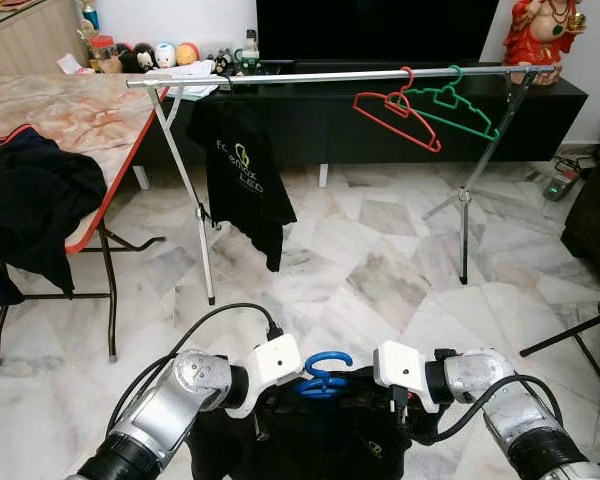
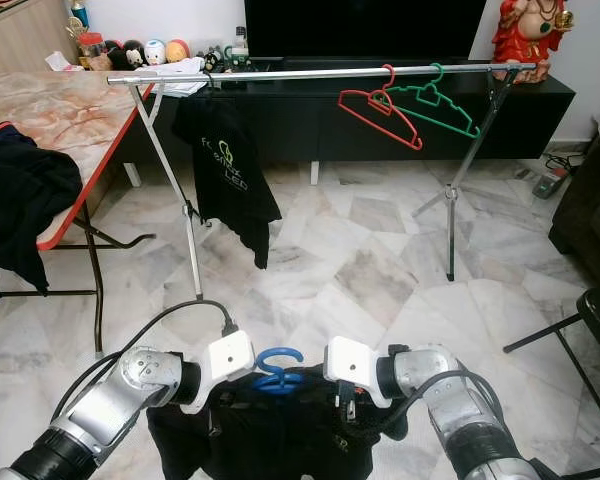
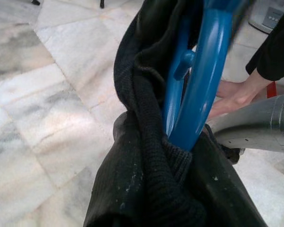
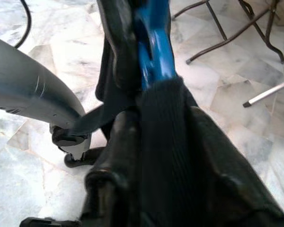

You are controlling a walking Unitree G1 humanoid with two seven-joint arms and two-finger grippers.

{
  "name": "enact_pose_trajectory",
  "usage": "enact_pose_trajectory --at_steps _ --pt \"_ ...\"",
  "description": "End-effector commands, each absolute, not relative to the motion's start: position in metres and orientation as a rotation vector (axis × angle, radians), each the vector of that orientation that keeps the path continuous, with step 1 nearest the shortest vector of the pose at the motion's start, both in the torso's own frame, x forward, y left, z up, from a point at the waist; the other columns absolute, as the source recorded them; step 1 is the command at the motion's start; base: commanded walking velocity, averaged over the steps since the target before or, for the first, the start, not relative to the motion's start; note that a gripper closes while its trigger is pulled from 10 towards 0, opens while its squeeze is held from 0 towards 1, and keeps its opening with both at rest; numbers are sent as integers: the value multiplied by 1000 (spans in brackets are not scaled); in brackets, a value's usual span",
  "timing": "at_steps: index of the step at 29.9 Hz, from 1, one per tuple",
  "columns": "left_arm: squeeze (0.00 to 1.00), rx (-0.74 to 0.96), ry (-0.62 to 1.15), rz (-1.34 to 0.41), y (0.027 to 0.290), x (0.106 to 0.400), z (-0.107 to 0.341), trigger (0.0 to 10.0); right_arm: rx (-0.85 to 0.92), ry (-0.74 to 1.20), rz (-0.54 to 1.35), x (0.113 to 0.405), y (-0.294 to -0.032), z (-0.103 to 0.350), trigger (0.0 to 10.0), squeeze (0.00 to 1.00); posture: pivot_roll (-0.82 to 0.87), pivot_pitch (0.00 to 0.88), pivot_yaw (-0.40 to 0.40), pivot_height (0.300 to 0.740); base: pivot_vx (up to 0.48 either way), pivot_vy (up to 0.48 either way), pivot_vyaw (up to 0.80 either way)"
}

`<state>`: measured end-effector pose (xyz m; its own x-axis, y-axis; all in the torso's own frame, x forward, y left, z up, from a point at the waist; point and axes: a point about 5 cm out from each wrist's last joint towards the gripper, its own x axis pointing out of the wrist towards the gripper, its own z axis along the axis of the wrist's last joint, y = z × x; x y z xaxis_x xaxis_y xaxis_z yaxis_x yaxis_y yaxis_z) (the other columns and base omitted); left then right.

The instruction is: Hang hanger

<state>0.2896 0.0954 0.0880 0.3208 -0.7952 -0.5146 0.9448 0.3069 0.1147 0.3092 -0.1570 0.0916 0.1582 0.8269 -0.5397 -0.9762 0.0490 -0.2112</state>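
Observation:
A blue hanger (image 1: 321,374) carrying a black garment (image 1: 320,440) hangs low in front of me, between my two wrists. My left gripper (image 1: 285,388) and right gripper (image 1: 382,388) hold it from either side, their fingers buried in the cloth. Close up, the blue hanger (image 3: 199,80) rises out of the garment's collar (image 3: 151,156), and it shows the same way in the right wrist view (image 4: 154,52). Farther ahead, a silver clothes rail (image 1: 310,77) spans the room with a black T-shirt (image 1: 240,165), a red hanger (image 1: 395,115) and a green hanger (image 1: 452,105) on it.
A folding table (image 1: 100,120) on the left holds dark clothes (image 1: 30,200). A black TV cabinet (image 1: 380,125) stands behind the rail. Dark furniture legs (image 1: 570,345) and a sofa edge (image 1: 595,210) are at the right. A person's hand (image 3: 232,97) shows beside my right arm.

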Motion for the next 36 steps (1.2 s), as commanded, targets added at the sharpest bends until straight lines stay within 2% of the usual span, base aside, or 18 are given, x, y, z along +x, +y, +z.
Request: enact_pose_trajectory --at_steps 1,8,21,28,30,31,36 --pt "0 404 358 -1103 103 299 94 0 -610 336 1450 305 -159 90 10000 1000 0 59 27 740 0 0 0" --pt "0 393 354 -1054 105 303 92 0 -639 389 1476 301 -166 88 10000 1000 -3 69 25 740 0 0 0" --pt "0 365 362 -958 115 309 82 0 -651 298 1328 316 -169 103 10000 1000 -17 91 41 740 0 0 0" --pt "0 332 357 -954 112 311 79 0 -640 183 1111 331 -165 110 10000 1000 -45 91 70 740 0 0 0" --pt "0 332 364 -937 114 313 77 0 -584 99 944 339 -164 116 10000 1000 -48 92 79 740 0 0 0" --pt "0 332 364 -937 114 313 77 0 -584 99 944 339 -164 116 10000 1000 -48 92 79 740 0 0 0" --pt "0 345 364 -886 118 317 74 0 -345 -24 681 347 -162 122 10000 1000 -47 94 92 740 0 0 0"
